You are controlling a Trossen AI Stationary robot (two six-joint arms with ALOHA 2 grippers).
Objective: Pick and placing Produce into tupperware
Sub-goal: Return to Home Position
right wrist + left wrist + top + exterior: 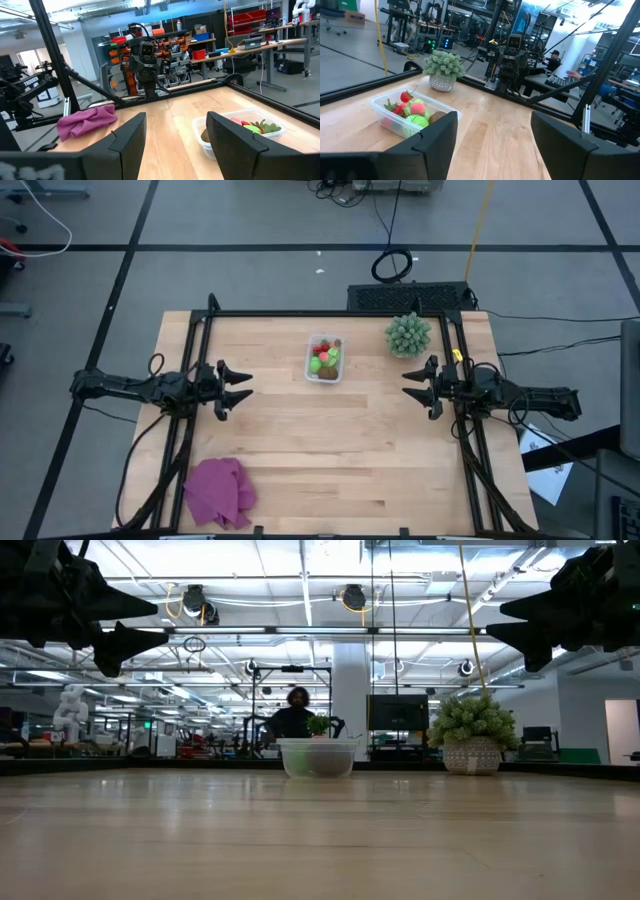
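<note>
Clear tupperware (309, 366) near twelve o'clock holds the toy produce (323, 359). The left gripper (241, 383) at nine and right gripper (411, 385) at three hang empty, fingers apart. Only a stray swing might knock it.

The grey floor (250, 280) is crossed by dark lines (250, 248). Black cables (392, 265) lie coiled on it and a yellow cord (479, 230) runs across. White papers (545, 465) lie at 1 side. In the low view, long bright light strips (270, 602) and 2 round fixtures (352, 597) hang under the ceiling. A white column (350, 690) stands beside a dark monitor (397, 712), and a person (296, 715) sits behind. Elsewhere shelves hold red bins (245, 20), long desks (250, 47) line the room, and another person (552, 59) sits at a workstation.
</note>
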